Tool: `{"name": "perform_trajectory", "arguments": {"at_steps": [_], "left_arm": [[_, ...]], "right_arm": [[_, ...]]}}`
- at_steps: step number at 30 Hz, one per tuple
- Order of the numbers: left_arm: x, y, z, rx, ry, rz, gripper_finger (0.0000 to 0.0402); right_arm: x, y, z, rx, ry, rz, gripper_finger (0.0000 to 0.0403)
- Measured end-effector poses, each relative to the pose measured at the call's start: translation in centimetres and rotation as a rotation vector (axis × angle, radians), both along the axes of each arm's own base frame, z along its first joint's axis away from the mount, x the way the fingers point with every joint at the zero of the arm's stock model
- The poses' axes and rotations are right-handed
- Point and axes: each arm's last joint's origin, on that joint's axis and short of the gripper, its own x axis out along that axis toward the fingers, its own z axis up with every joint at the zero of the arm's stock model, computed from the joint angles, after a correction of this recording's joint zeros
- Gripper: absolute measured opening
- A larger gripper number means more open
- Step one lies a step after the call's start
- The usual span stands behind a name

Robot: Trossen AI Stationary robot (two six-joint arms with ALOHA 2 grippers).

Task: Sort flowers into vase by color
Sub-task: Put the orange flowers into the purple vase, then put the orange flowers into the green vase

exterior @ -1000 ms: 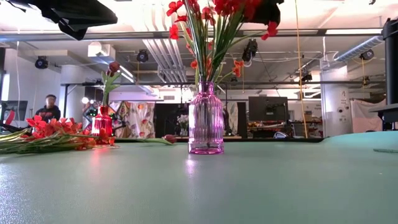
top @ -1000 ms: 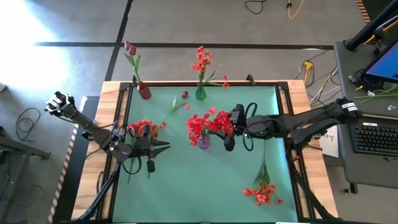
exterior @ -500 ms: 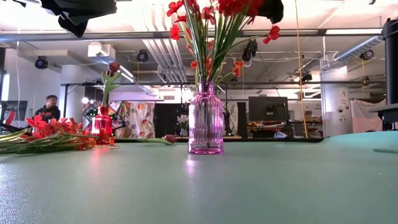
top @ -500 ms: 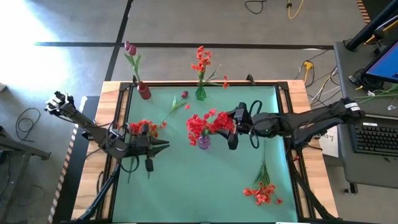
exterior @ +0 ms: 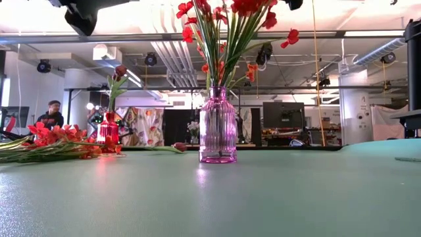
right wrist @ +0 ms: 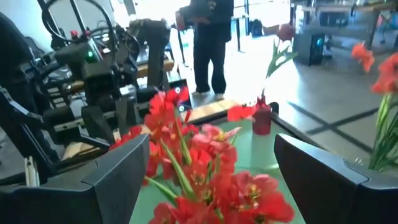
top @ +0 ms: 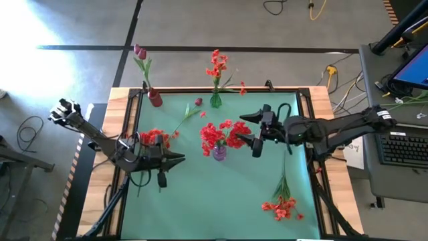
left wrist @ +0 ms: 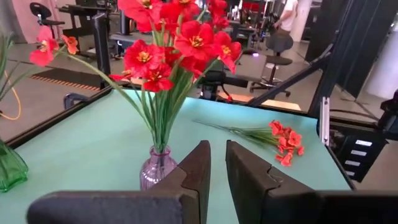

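Near the centre of the overhead frame, a purple ribbed glass vase (top: 219, 153) stands on the green table mat (top: 221, 201) and holds a bunch of red flowers (top: 215, 133). Just right of those blooms, the right gripper (top: 249, 128) hovers with its two dark fingers spread wide apart, holding nothing; the wrist camera on that arm looks down between them onto the red blossoms. At the left of the frame, the left gripper (top: 175, 158) is held well above the mat with its fingers nearly together and nothing between them, pointing toward the purple vase. Just above it, at the mat's left edge, a red spray (top: 152, 138) lies flat. In the lower right, another red-orange spray (top: 282, 205) lies on the mat with its green stem running upward. Along the top edge stand a small red vase (top: 154, 98) with dark magenta buds (top: 139, 51) and a green vase (top: 215, 100) with orange-red flowers (top: 217, 63). A single stem (top: 184, 119) lies between them.
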Motion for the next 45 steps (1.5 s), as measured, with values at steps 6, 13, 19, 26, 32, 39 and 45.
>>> {"name": "perform_trajectory", "arguments": {"at_steps": [6, 13, 19, 26, 32, 39, 45], "left_arm": [[0.8, -0.6, 1.2, 0.041, 0.096, 0.004, 0.0039], [0.7, -0.5, 2.5, -0.019, 0.337, 0.087, 0.0039], [0.5, -0.3, 3.3, -0.037, 0.487, 0.188, 0.0039], [1.3, -0.4, 3.0, 0.007, 0.547, 0.231, 0.0039], [2.1, 0.1, 2.0, 0.026, 0.586, 0.275, 0.0039], [2.8, 0.5, 1.4, 0.026, 0.622, 0.302, 0.0039], [3.0, 0.4, 1.0, 0.040, 0.641, 0.307, 0.0039]], "right_arm": [[-2.0, -0.4, 1.3, -0.020, -0.022, 0.002, 0.0336], [-4.0, -0.7, 1.3, 0.015, 0.045, -0.011, 0.0336], [-4.2, -0.8, 0.8, 0.024, 0.099, -0.016, 0.0336], [-4.2, -0.8, 0.7, 0.022, 0.104, -0.015, 0.0336], [-4.2, -0.8, 0.7, 0.019, 0.106, -0.015, 0.0336], [-4.1, -0.7, 0.7, 0.018, 0.110, -0.016, 0.0336], [-3.9, -0.7, 0.4, 0.016, 0.120, -0.017, 0.0336]]}}
